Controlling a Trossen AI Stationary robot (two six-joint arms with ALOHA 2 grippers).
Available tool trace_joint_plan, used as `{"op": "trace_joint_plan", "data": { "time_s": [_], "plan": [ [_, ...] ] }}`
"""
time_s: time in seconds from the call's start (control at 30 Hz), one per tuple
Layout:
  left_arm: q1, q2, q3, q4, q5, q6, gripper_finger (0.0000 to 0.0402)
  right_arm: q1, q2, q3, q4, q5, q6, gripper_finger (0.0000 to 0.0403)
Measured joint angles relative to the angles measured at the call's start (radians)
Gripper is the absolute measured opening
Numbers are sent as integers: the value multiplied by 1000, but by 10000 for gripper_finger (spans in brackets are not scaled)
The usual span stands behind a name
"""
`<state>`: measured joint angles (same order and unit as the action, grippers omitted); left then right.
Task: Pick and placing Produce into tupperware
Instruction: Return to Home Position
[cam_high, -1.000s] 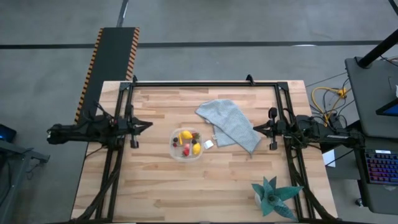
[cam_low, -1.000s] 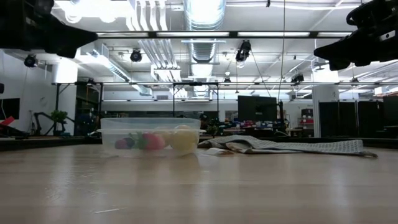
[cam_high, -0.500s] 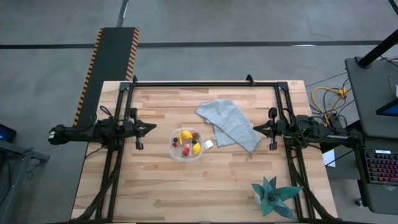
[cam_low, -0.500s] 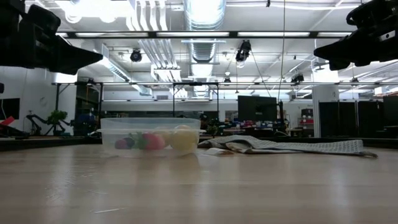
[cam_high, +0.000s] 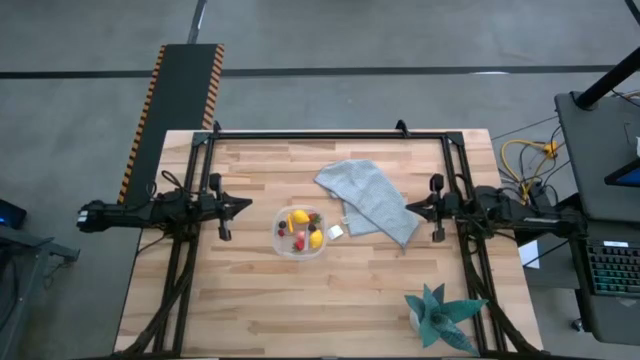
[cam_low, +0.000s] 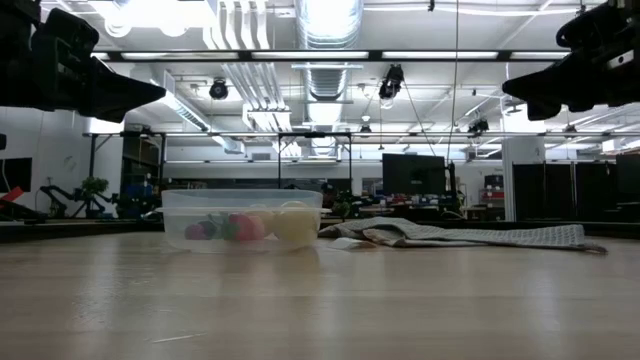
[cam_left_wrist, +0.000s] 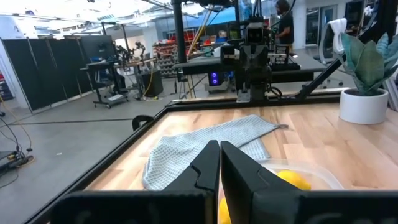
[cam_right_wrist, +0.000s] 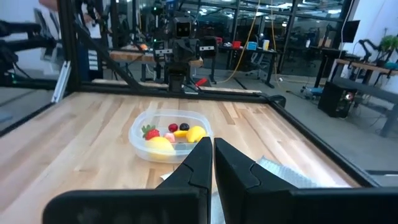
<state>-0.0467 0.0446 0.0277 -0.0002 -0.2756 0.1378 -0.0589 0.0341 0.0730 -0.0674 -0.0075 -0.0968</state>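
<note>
Left arm stretched level over the table's (cam_high: 250, 300) left edge. Left gripper (cam_high: 241, 205) raised, pointing inward, fingers pressed together, empty. Right arm mirrors it at the right edge. Right gripper (cam_high: 411, 209) also pressed together, empty. Tupperware (cam_high: 279, 240) sits mid-table between them and contains the produce (cam_high: 299, 218): lemons, red berries, dark round pieces. Grey cloth (cam_high: 372, 198) lies just beside it.

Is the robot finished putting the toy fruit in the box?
Nearly. The produce lies in the tupperware; none shows outside it. Nothing is in hand: left end effector and right end effector are shut, empty, at the table's sides. Only parking seems left.
</note>
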Motion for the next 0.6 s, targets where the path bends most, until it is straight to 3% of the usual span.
{"op": "trace_joint_plan", "data": {
  "time_s": [0.1,0.6],
  "plan": [
    [1,3,0,-1,0,0,0,0,-1,-62,86,-2,6,9],
    [1,28,-1,-6,34,1,0,0,4,-64,109,-34,-5,9]
  ]
}}
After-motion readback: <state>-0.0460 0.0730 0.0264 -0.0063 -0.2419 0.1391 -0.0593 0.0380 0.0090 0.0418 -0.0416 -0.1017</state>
